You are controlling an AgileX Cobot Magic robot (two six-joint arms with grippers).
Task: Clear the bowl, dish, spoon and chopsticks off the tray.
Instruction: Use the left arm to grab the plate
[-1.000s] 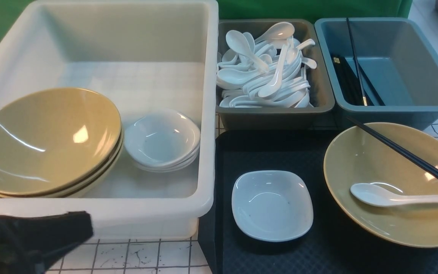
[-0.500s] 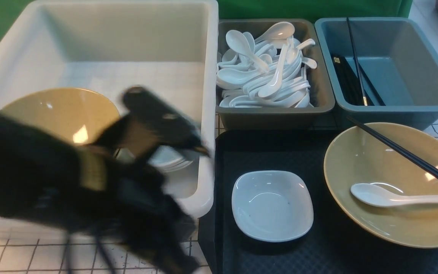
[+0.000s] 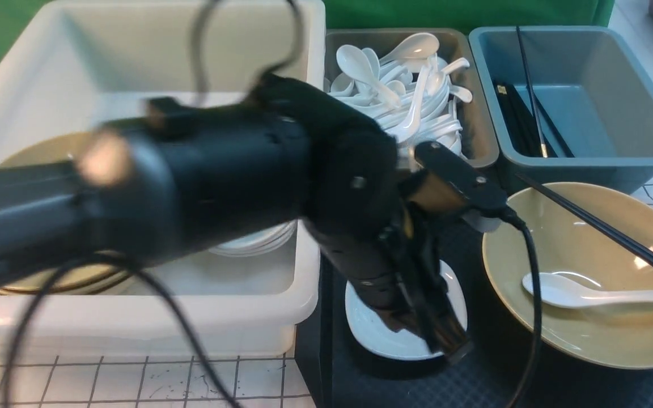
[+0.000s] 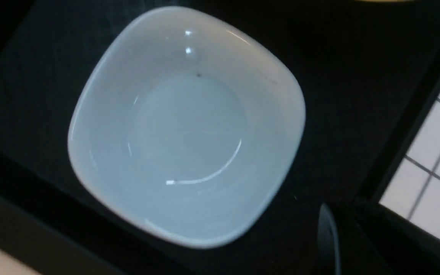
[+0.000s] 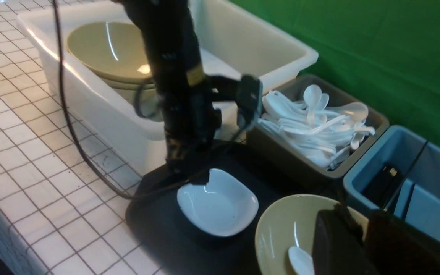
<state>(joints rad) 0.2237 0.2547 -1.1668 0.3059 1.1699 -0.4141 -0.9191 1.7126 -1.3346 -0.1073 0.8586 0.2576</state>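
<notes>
The black tray (image 3: 502,379) holds the small white dish (image 3: 369,328) and, to its right, the tan bowl (image 3: 559,243). A white spoon (image 3: 559,292) lies inside the bowl, and the black chopsticks (image 3: 604,228) rest across its rim. My left gripper (image 3: 448,343) points down, shut, at the near right edge of the dish (image 4: 185,126), with one finger (image 4: 329,236) beside the rim. My right gripper (image 5: 361,219) is out of the front view. It hangs short of the bowl (image 5: 281,229), its fingers a narrow gap apart and holding nothing.
A white tub (image 3: 247,317) left of the tray holds stacked tan bowls and white dishes. Behind the tray stand a grey bin (image 3: 479,153) full of white spoons and a blue bin (image 3: 587,164) with black chopsticks. The left arm's cable (image 3: 532,317) hangs by the bowl's rim.
My left arm has swung from the near left corner, across the tub, to above the dish on the tray. The dish, bowl, spoon and chopsticks have not moved.
</notes>
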